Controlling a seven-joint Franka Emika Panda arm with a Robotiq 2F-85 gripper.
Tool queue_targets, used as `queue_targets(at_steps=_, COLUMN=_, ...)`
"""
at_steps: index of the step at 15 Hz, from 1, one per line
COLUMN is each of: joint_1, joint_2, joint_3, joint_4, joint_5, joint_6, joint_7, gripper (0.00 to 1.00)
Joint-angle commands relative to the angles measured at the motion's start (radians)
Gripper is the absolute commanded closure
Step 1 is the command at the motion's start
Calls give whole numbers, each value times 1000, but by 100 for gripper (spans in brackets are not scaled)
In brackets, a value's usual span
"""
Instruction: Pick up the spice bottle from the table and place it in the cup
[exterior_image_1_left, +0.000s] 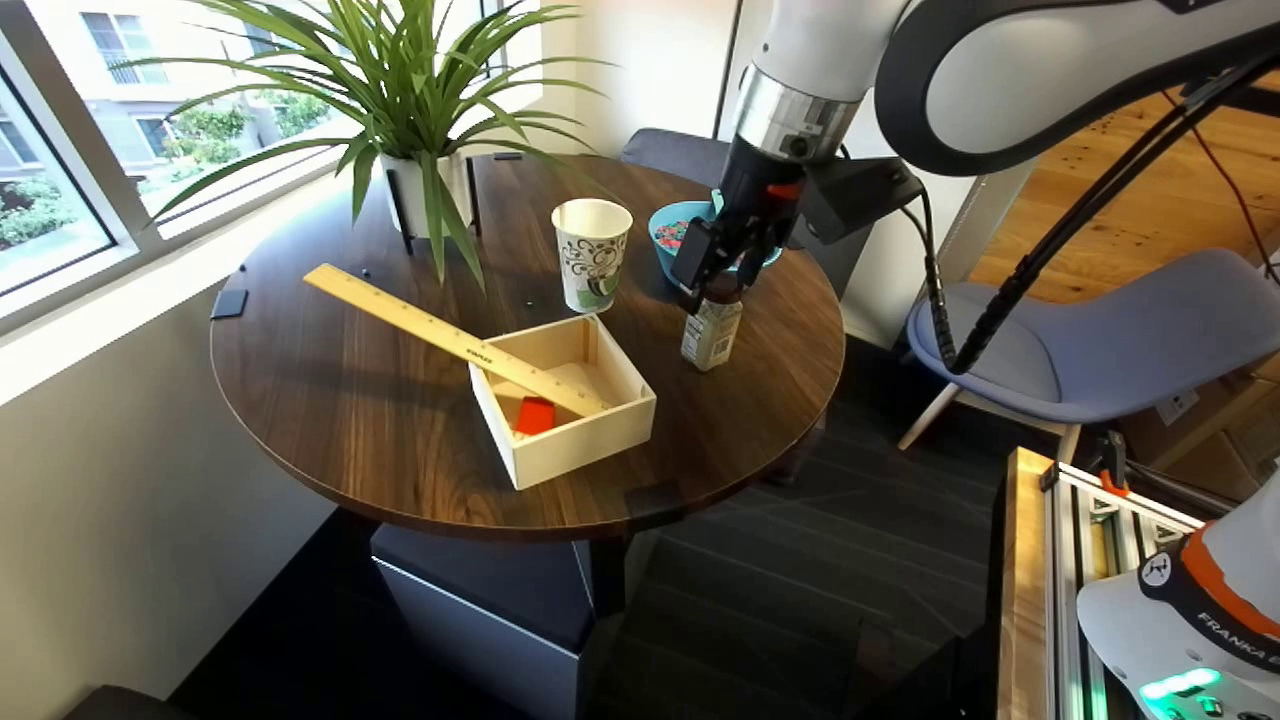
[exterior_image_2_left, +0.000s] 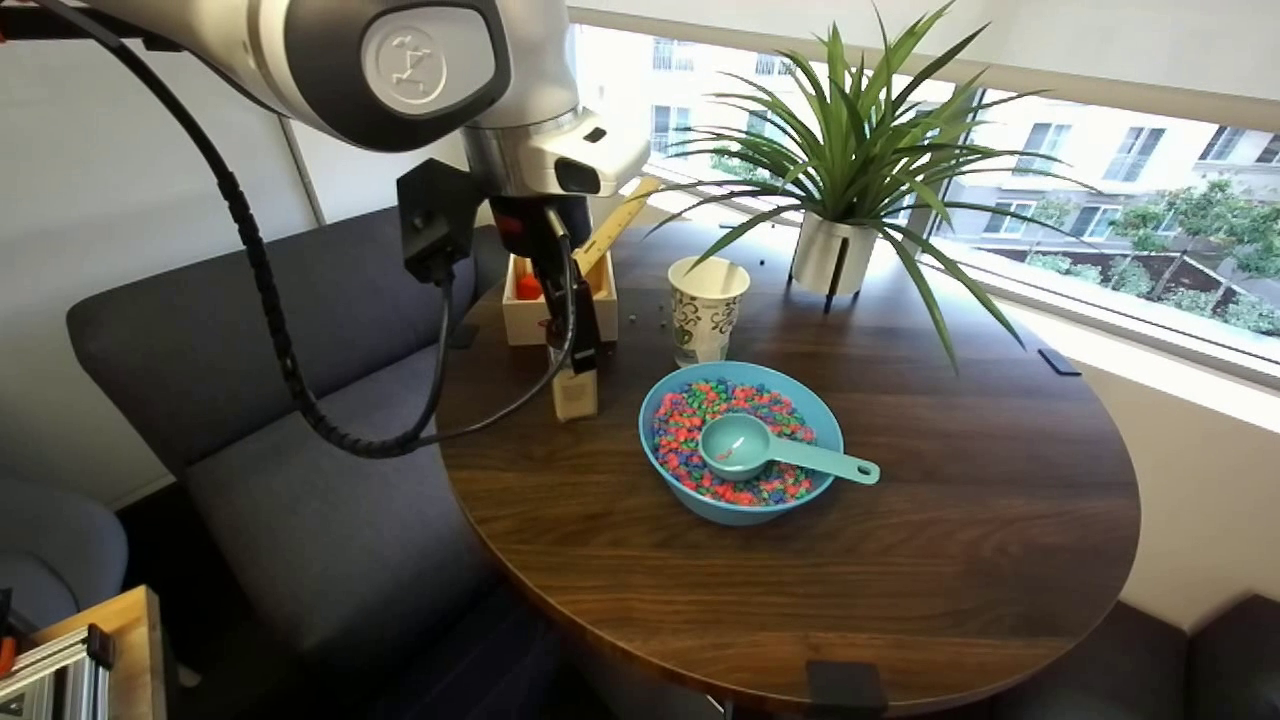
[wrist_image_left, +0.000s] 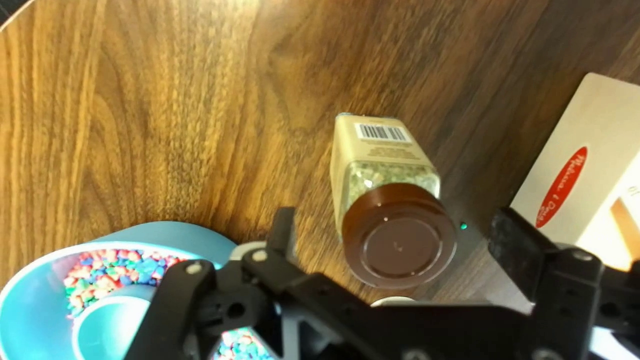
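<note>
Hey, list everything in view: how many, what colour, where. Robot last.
Table: one, dark brown, central
Spice bottle: one, brown-capped, upright on the table
Cup: one, patterned cream, upright on the table
Bowl: one, blue, on the table
Small pieces: many, multicoloured, in the bowl
Scoop: one, turquoise, on the small pieces
Box: one, light wood, on the table
Ruler: one, yellow, slanting from the box
Small object: one, red, in the box
Plant: one, green, in a pale pot on the table
Windows: count unclear, grey-framed, beyond the table
Seats: several, grey and bluish, around the table
Robot base: one, white, beside the table
Robot arm: one, white and black, over the table
Gripper: one, black, open astride the spice bottle
</note>
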Motion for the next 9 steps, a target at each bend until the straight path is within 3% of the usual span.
queue_targets(at_steps=1, joint_1=15, joint_2=9, joint_3=-8, joint_4=5, joint_5=-35, joint_6=5, joint_7=57, gripper=24)
queue_targets(at_steps=6, joint_1=13, joint_2=5, joint_3=-7, joint_4=3, joint_5=-88, joint_6=21, joint_7=128, gripper=70)
queue_targets(at_steps=7, joint_1=13, joint_2=4, joint_3=-6, joint_4=3, joint_5=-101, joint_6=19, joint_7=143, gripper=76)
queue_targets(at_steps=9, joint_1=17, joint_2=-21, joint_3=-3, joint_4=11, joint_5=-122, joint_6=-19, joint_7=149, gripper=76)
